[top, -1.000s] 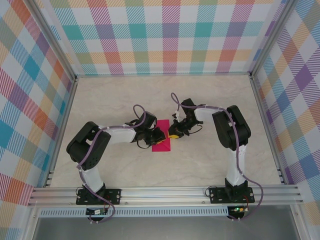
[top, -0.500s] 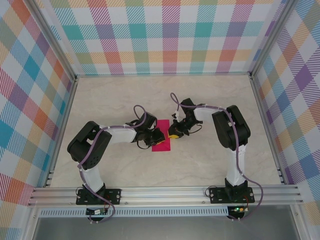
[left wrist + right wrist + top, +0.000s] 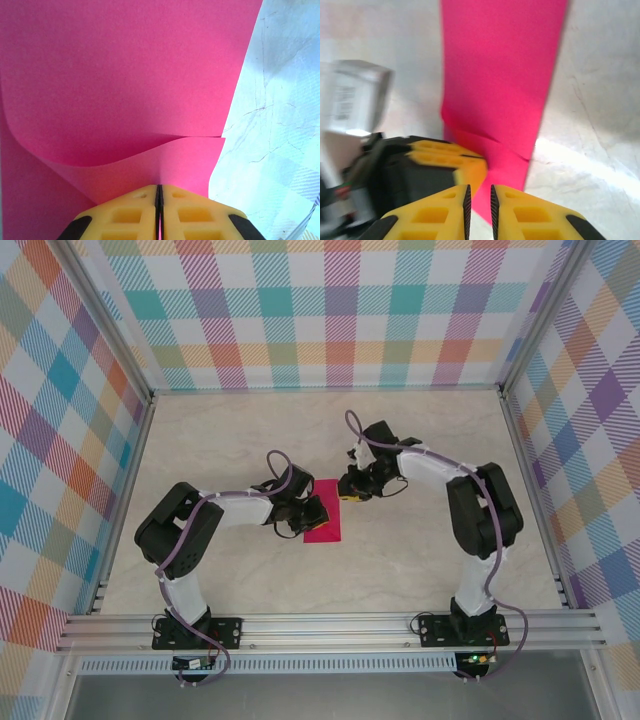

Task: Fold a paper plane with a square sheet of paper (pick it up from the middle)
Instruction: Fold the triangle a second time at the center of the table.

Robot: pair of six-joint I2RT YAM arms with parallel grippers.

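The square sheet of paper (image 3: pixel 324 527), magenta-pink, lies mid-table as a narrow upright strip, folded over itself. In the left wrist view the paper (image 3: pixel 125 75) has a raised curling flap, and my left gripper (image 3: pixel 159 188) is shut on that flap's edge. From above, the left gripper (image 3: pixel 314 511) sits at the strip's left side. My right gripper (image 3: pixel 349 493) hovers just off the strip's upper right corner. In its own view the right gripper (image 3: pixel 479 188) has a narrow gap between its jaws with nothing in it, the paper (image 3: pixel 500 75) lies ahead, and the left gripper's yellow fingers (image 3: pixel 451 159) hold the paper's near end.
The marble-patterned tabletop (image 3: pixel 420 560) is walled by checked panels on three sides. An aluminium rail (image 3: pixel 320 625) runs along the near edge, where both arm bases are bolted. Bare table stretches in front of and behind the paper.
My right gripper has drawn back up and away from the paper's right edge, its jaws parted slightly, and its arm has swung outward. The left gripper stays clamped on the paper.
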